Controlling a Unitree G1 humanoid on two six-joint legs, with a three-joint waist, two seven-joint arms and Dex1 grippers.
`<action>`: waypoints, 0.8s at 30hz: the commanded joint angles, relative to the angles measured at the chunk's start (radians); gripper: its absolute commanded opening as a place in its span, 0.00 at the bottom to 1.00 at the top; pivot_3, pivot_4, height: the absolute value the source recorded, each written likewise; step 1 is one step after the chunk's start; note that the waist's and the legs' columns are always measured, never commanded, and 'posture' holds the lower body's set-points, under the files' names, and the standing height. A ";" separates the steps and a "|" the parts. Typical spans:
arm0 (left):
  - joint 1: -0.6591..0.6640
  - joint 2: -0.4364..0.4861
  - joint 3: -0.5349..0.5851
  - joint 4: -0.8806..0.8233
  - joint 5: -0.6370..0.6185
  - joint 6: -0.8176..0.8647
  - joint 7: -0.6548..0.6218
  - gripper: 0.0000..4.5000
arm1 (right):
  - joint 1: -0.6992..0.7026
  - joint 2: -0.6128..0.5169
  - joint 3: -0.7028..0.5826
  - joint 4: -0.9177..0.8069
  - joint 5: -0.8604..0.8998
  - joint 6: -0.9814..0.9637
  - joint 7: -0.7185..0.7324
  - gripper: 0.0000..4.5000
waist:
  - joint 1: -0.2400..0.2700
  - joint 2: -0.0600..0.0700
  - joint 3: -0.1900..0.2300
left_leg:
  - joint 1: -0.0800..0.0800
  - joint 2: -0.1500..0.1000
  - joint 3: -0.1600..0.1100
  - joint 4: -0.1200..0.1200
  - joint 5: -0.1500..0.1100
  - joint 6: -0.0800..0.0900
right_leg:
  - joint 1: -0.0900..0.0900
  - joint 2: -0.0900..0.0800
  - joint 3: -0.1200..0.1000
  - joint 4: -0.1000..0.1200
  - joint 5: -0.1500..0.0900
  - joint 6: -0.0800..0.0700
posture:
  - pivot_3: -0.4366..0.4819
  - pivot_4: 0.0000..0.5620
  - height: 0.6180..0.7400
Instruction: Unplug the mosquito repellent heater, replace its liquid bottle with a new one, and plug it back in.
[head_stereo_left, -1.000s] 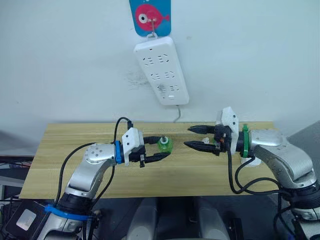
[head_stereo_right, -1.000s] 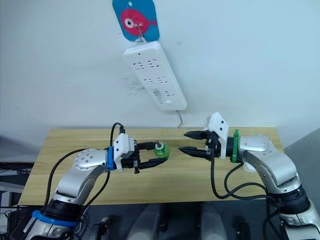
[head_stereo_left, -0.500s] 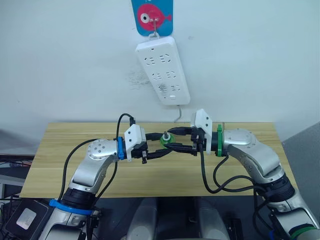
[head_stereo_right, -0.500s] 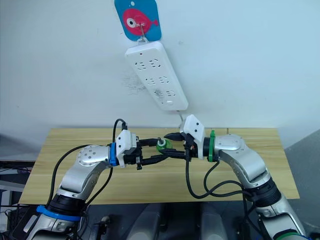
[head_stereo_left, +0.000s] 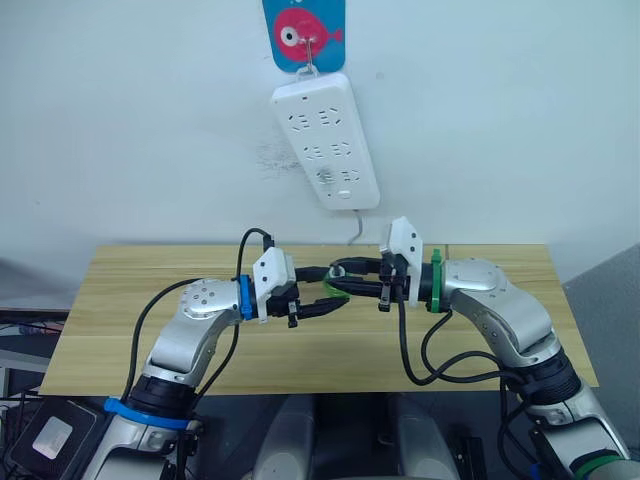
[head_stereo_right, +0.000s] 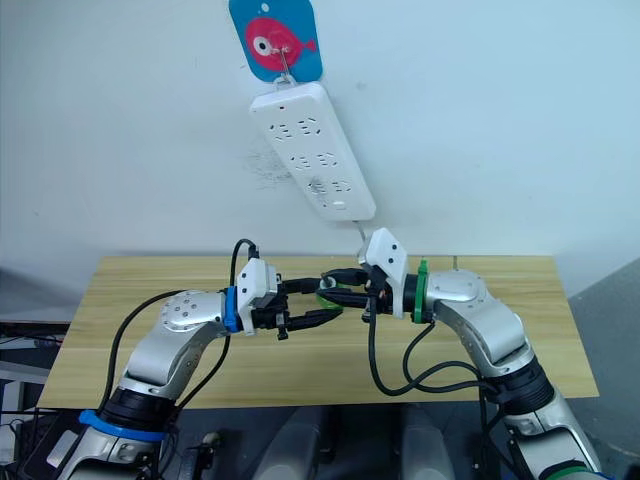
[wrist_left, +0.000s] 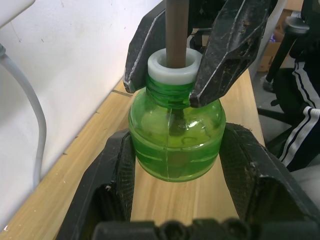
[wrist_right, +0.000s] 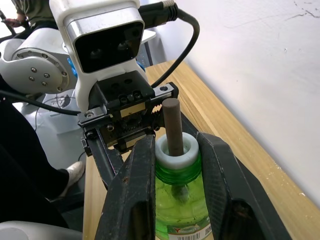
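Note:
A small translucent green liquid bottle (wrist_left: 175, 135) with a brown wick in a white collar is held above the wooden table (head_stereo_left: 120, 300), near its back middle. My left gripper (head_stereo_left: 322, 292) is shut on the bottle's round body from the left. From the right, my right gripper (wrist_right: 172, 155) is shut on the bottle's neck just under the white collar, its fingers (wrist_left: 225, 45) on either side of the wick. In the left eye view the bottle (head_stereo_left: 334, 284) shows as a green patch between the two grippers. The mosquito repellent heater is out of view.
A long white power strip (head_stereo_left: 325, 140) hangs slanted on the wall from a hook with a pink fish sign (head_stereo_left: 303, 35), with no plug in its sockets. Its cable (head_stereo_left: 355, 228) drops behind the table. The wall stands close behind the bottle.
My right arm swung left from the table's right side to the bottle, and its open fingers closed on the neck. The left gripper kept hold of the bottle and stayed at about the same height.

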 joint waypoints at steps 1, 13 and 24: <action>-0.001 -0.044 0.015 -0.069 -0.035 -0.001 0.044 0.70 | 0.026 0.052 -0.119 -0.045 0.115 0.102 -0.096 0.19 | 0.000 -0.001 0.000 | 0.000 0.000 0.000 0.000 0.000 0.000 | 0.000 0.000 0.000 0.000 0.000 0.000 | 0.65 0.40 1.00; 0.039 -0.248 0.005 -0.179 0.058 -0.089 0.334 1.00 | 0.049 0.325 -0.619 -0.022 0.823 0.494 -0.710 0.19 | 0.000 -0.001 -0.004 | 0.000 0.000 -0.001 0.000 0.001 -0.001 | 0.000 0.000 0.000 0.002 0.000 0.000 | 0.63 0.38 1.00; 0.020 -0.332 -0.023 -0.159 0.126 -0.177 0.444 1.00 | 0.065 0.292 -0.583 -0.035 1.141 0.446 -0.965 0.19 | -0.004 -0.001 -0.015 | 0.001 0.000 0.001 0.000 -0.001 0.004 | 0.000 0.001 0.001 0.004 0.000 0.000 | 0.64 0.36 1.00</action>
